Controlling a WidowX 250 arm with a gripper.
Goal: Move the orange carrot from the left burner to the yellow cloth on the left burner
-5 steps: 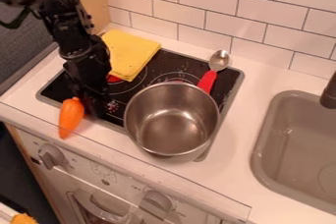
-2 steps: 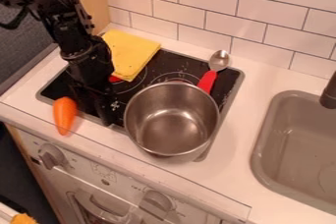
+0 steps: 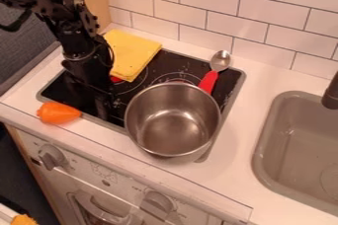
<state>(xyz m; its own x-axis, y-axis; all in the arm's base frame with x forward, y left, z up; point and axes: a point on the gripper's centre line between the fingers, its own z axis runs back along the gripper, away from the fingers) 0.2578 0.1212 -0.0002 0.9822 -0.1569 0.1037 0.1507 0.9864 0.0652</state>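
Your end effector (image 3: 103, 104) hung over the stovetop (image 3: 228, 82); whether it was clenched or released, I couldn't tell; the orange carrot (image 3: 58, 113) lay near the surface's (image 3: 237, 145) front edge; you seemed at the grasping step, needing to align before lifting it toward the yellow cloth (image 3: 132, 54).

My camera view shows the carrot (image 3: 58, 113) at the hob's (image 3: 228, 93) near-left edge, the yellow cloth (image 3: 131, 55) behind.
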